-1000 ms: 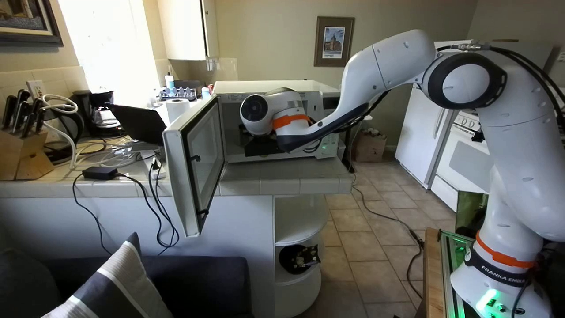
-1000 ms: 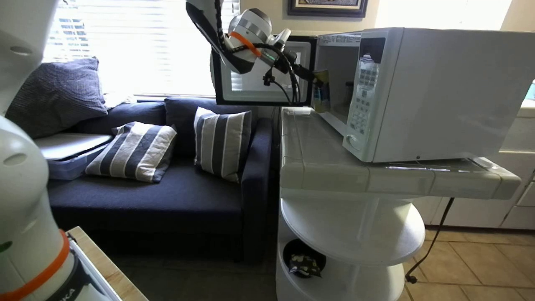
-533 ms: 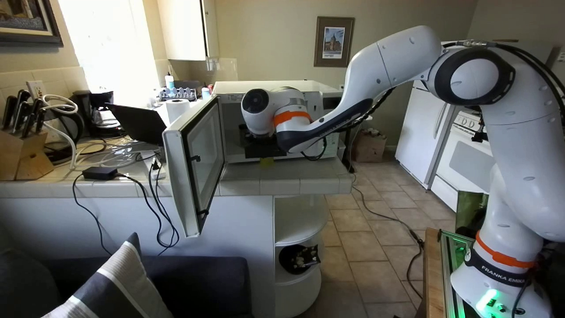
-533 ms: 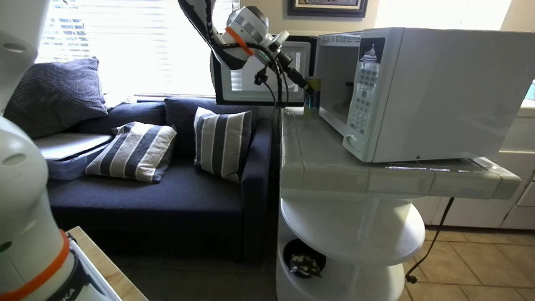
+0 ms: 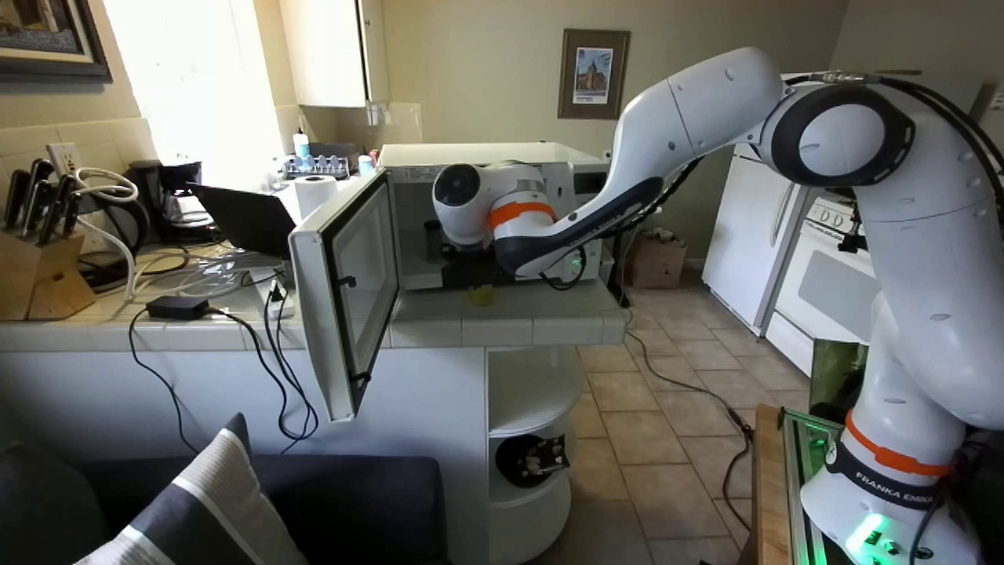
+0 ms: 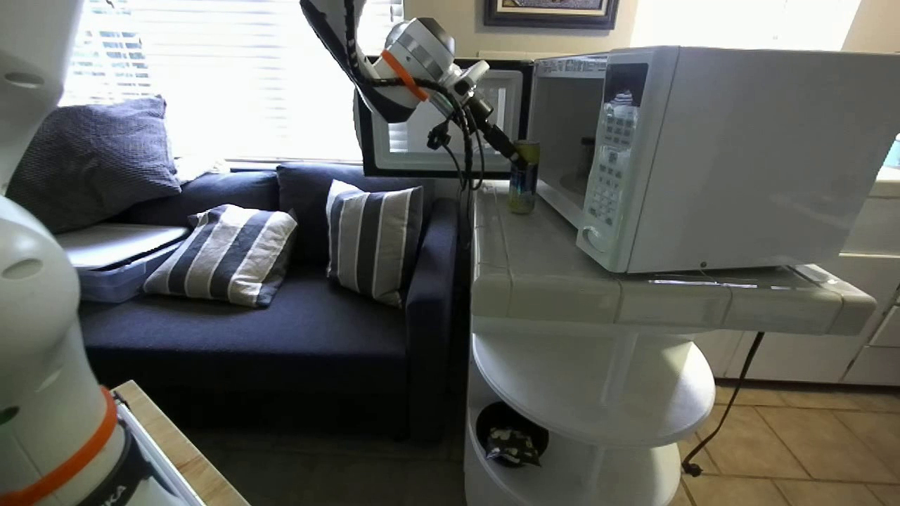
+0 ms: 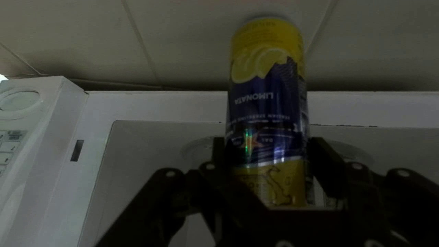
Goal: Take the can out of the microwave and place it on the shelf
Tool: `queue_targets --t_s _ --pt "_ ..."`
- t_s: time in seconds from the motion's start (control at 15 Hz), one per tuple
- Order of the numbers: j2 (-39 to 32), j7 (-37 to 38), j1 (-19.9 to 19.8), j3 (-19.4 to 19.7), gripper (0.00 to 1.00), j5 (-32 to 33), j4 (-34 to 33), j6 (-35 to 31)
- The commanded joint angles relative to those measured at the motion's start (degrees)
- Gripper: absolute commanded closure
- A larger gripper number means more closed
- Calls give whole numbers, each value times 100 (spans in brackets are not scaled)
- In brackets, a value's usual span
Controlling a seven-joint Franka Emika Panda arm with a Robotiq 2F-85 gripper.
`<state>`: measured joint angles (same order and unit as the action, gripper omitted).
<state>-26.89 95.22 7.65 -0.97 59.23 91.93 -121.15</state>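
The gripper [image 7: 267, 145] is holding the blue-and-yellow can [image 7: 267, 109], its 2 fingers [image 7: 326, 168] touching opposite sides. In an exterior view the can is showing nearly upright outside the microwave [image 6: 759, 158], just in front of the opening, over the tiled counter [image 6: 531, 246], contact between base and tiles being impossible to tell. The microwave door [image 5: 365, 275] is hanging wide open. Under the counter, the white shelf [image 6: 598, 386] is curving outward, its lower tier carrying a black round container [image 6: 508, 416] and a patterned packet [image 6: 512, 448].
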Motion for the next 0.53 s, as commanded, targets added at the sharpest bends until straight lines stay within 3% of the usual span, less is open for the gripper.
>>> queue_targets --t_s 0.0,0.13,0.2,0.47 --pt "52 -151 -37 56 62 -105 54 -122" --pt "33 -154 -58 66 62 -104 52 -172" --pt "36 -192 -78 59 12 -121 68 -221" --pt "41 -305 -130 63 0 -135 86 -422"
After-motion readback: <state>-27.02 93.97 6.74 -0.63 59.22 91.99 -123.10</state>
